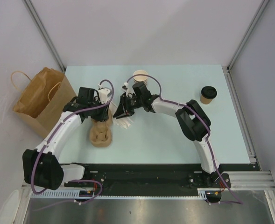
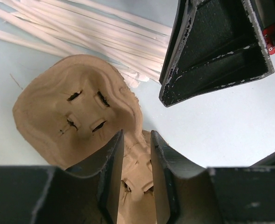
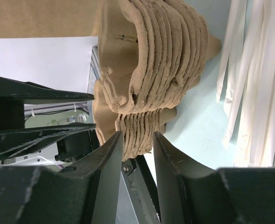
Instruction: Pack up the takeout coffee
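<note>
One takeout coffee (image 1: 208, 94), a tan cup with a black lid, stands alone at the table's right, far from both grippers. On the table's left lies a stack of brown pulp cup carriers (image 1: 101, 135). My left gripper (image 1: 104, 112) hovers over the stack's far end, and in the left wrist view it (image 2: 137, 135) is open, the top carrier (image 2: 72, 107) showing in the gap. My right gripper (image 1: 116, 114) meets the same end from the right. Seen from the right wrist, it (image 3: 137, 137) is part open by a corner of the layered stack (image 3: 165, 56).
A large brown paper bag (image 1: 39, 98) stands open off the table's left edge. Lidless tan cups (image 1: 140, 76) are stacked at the back centre. White straws (image 1: 124, 124) lie beside the carriers, under the right gripper. The right gripper's finger (image 2: 216, 51) is close to the left gripper.
</note>
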### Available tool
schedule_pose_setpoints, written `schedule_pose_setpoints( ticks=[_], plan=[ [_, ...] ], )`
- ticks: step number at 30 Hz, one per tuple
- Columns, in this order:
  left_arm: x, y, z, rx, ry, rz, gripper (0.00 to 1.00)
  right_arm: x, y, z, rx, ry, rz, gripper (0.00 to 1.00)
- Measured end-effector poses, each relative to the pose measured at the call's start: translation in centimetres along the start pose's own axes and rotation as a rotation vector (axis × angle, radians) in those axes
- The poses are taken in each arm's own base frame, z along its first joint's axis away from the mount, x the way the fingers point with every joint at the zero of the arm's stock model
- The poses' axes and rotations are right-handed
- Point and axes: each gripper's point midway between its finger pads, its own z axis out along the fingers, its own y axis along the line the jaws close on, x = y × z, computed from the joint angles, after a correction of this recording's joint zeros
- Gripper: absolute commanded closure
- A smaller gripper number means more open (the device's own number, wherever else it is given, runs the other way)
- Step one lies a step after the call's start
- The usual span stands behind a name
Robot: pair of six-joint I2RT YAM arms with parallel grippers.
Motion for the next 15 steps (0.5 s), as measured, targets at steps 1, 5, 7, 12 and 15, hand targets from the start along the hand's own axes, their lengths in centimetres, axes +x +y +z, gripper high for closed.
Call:
schedule_pose_setpoints(
  ticks=[1,5,7,12,15],
  plan=[
    [0.0,0.0,0.2,0.002,0.005,0.001,0.66,-0.1,0.0,-0.1,0.001,-0.002,0.001,0.63],
    [0.3,0.0,0.9,0.007,0.025,0.001,0.67,-0.1,0.0,-0.1,0.000,-0.002,0.001,0.63],
    [0.4,0.0,1.1,0.009,0.030,0.005,0.67,-0.1,0.0,-0.1,0.000,-0.002,0.001,0.63],
    [0.9,0.0,1.4,0.013,0.043,0.012,0.67,-0.1,0.0,-0.1,0.000,-0.001,0.001,0.63],
    [1.2,0.0,1.6,0.016,0.053,0.011,0.67,-0.1,0.0,-0.1,0.000,-0.001,0.001,0.63]
  ],
)
